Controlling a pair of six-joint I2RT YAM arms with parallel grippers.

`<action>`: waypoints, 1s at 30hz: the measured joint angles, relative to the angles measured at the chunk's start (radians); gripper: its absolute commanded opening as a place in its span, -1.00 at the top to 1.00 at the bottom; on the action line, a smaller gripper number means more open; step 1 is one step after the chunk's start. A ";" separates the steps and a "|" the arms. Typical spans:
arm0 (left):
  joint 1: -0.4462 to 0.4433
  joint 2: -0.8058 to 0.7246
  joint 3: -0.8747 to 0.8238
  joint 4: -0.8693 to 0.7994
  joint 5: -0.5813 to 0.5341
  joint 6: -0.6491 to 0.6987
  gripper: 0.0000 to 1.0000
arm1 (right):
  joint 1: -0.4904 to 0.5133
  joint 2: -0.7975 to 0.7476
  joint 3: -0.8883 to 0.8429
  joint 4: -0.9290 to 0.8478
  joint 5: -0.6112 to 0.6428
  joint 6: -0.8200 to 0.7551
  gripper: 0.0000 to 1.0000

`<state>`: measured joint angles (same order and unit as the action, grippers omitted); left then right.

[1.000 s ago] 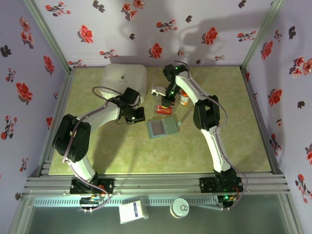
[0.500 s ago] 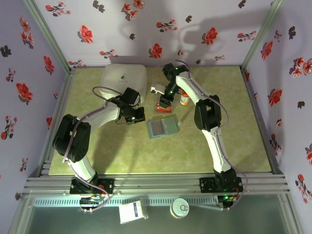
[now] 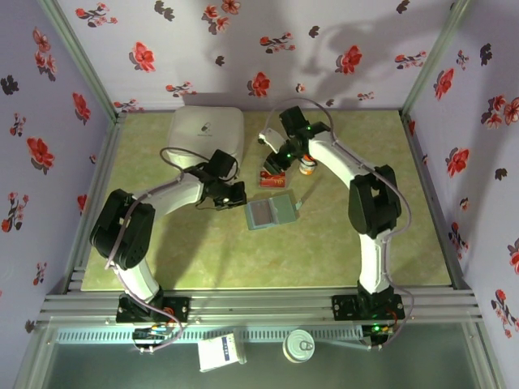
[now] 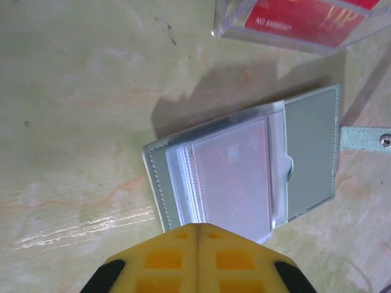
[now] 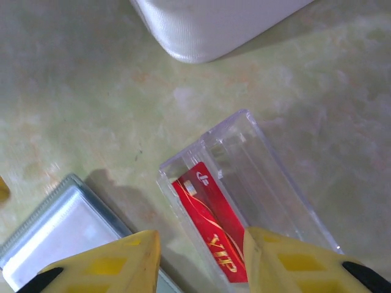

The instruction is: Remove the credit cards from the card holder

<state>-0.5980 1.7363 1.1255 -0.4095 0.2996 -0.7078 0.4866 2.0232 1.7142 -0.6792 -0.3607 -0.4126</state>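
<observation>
1. Left arm (image 3: pixel 154 201), lower left of the top view: smooth white link shells alternate with bulky black joint housings.
2. Right arm (image 3: pixel 366 243), right of centre: same white shells and black housings; small green lights glow on its upper links.
3. Bases (image 3: pixel 150 310), bottom edge of the top view: black blocks, one per arm, each with a green indicator light low on its front.
4. Cables (image 3: pixel 173 150): a thin grey lead loops free alongside each arm.
5. Left gripper (image 4: pixel 197 229), bottom centre of its wrist view: yellow moulded plastic with rectangular recessed pockets and black rounded shoulders at both sides.
6. Right gripper (image 5: pixel 200 235), bottom of its wrist view: matching yellow pocketed mouldings with black corners.
</observation>
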 measured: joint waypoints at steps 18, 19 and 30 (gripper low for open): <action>-0.049 0.058 -0.084 0.055 0.015 -0.035 1.00 | 0.117 -0.192 -0.453 0.261 0.177 0.398 0.22; -0.050 0.061 -0.085 0.058 0.014 -0.037 1.00 | 0.117 -0.198 -0.459 0.260 0.187 0.400 0.22; -0.043 0.064 -0.088 0.058 -0.004 -0.037 1.00 | 0.162 -0.306 -0.557 0.282 0.336 0.577 0.37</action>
<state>-0.6415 1.8008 1.0378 -0.3515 0.2955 -0.7452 0.6487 1.7168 1.1572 -0.3977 -0.0246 0.1646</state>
